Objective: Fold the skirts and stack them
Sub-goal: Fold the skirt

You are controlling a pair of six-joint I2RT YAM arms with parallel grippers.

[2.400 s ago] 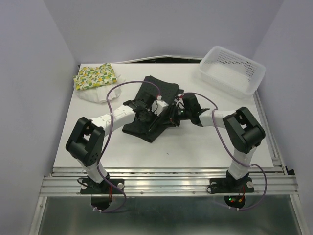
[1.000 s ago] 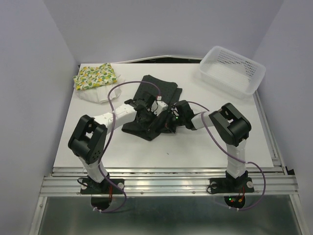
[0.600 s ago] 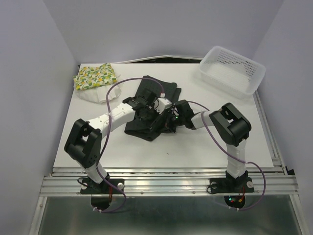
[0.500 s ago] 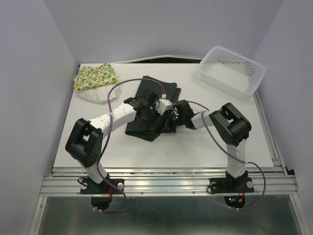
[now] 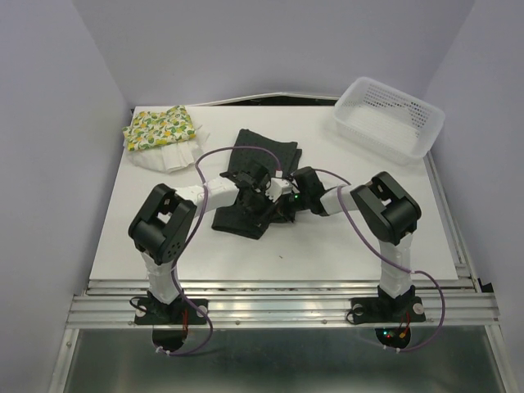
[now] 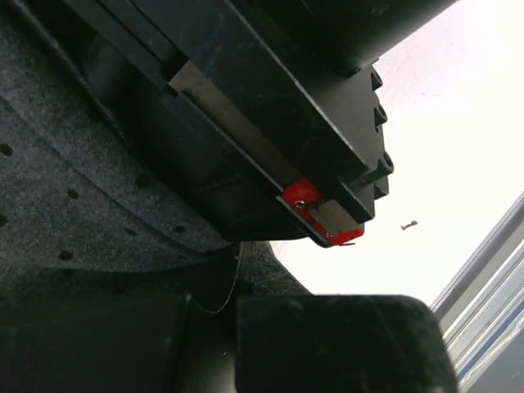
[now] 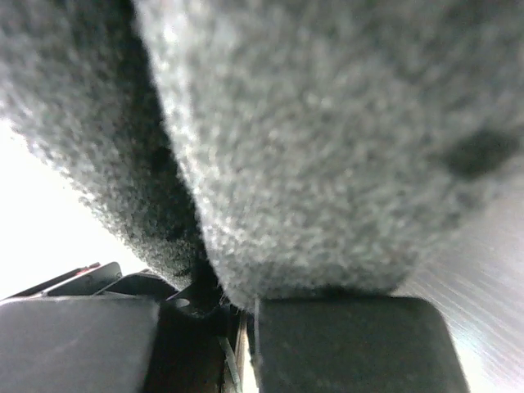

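On the white table (image 5: 344,246) I find the black skirt (image 5: 264,154) mid-surface, a rumpled, partly folded, perforated dark cloth, its near right edge pinched by my clenched left gripper (image 5: 268,201) and right gripper (image 5: 286,206).

White links (image 5: 209,190), blk joints (image 5: 162,228), purple cables (image 5: 199,161), left gripper (image 5: 264,203) & right gripper (image 5: 285,206) blk

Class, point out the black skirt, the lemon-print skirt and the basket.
black skirt (image 5: 267,151), top view, bare far part.
lemon-print skirt (image 5: 160,127), top view, middle of the print.
basket (image 5: 378,140), top view, near wall.
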